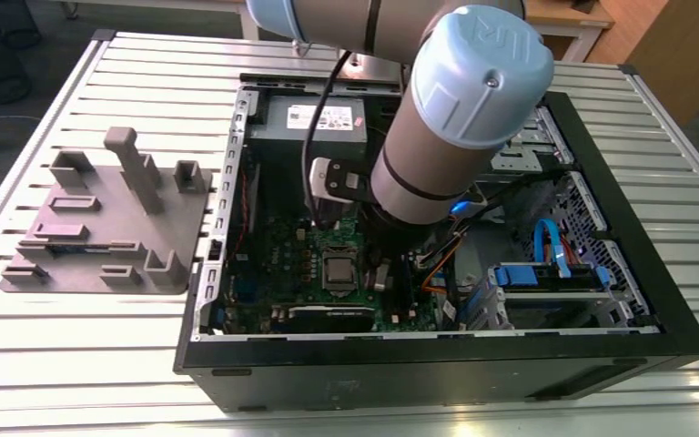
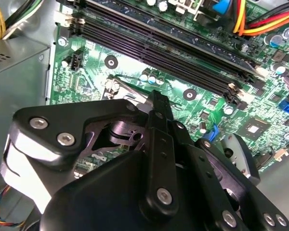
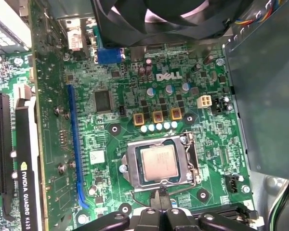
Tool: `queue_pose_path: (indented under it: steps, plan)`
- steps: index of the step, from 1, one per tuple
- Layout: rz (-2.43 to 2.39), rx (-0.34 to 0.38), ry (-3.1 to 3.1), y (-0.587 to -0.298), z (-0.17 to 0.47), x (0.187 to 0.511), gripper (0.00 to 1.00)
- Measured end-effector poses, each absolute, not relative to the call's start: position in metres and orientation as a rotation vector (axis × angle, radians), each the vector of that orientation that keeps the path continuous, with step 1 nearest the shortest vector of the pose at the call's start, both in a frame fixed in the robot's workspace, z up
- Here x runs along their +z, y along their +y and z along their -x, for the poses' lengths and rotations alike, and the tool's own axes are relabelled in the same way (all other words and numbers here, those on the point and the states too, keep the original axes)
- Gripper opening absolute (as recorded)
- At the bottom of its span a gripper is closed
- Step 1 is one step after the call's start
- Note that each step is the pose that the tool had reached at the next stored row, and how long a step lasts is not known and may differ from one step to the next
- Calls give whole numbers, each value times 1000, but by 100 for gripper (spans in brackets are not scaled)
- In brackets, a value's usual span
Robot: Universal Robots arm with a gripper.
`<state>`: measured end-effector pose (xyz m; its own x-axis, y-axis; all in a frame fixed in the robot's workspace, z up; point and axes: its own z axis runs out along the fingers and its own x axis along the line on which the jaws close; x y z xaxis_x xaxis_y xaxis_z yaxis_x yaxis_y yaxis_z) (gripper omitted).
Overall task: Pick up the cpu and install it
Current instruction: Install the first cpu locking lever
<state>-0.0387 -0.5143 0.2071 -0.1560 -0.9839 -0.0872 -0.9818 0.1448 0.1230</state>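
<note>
Fig.: cpu (image 3: 157, 162) seated flat in socket (image 3: 159, 163) on motherboard (image 3: 111, 139); placement looks done. My gripper (image 3: 161, 211) just beside socket, holding nothing; it's shut.

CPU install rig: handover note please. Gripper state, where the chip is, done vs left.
Gripper: inside the open PC case, low over the motherboard beside the socket. It is shut.
CPU: lying flat in the socket, silver top up, apart from the gripper; also seen in the exterior view.
Done: chip appears placed in the socket.
Left: I cannot tell whether the socket's retention frame and lever are locked; check this, and the chip's seating, before moving on.
Grey fixture tray sits on the table outside the case.
</note>
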Motion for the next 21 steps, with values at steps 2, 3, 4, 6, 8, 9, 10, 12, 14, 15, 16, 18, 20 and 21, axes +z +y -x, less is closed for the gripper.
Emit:
queue_pose_path:
  steps: [2,3,4,6,8,9,10,12,14,15,16,18,20,21]
  plan:
    - [-2035,-236,-2363,-515,39,206,10]
    - [-2042,-236,-2357,-515,39,206,10]
    - [-2051,-235,-2348,-515,39,205,10]
    - [-2075,-235,-2325,-515,39,204,10]
    - [-2099,-234,-2301,-515,39,204,10]
    - [-2109,-234,-2290,-515,39,203,10]
    - [-2117,-233,-2282,-515,39,203,10]
    - [-2127,-231,-2269,-515,39,202,10]
    - [-2129,-225,-2264,-515,39,201,10]
    - [-2128,-222,-2263,-515,39,201,10]
    - [-2127,-218,-2261,-515,38,200,10]
    - [-2123,-209,-2258,-515,38,199,10]
    - [-2123,-206,-2256,-515,37,197,10]
    - [-2123,-205,-2255,-515,37,196,10]
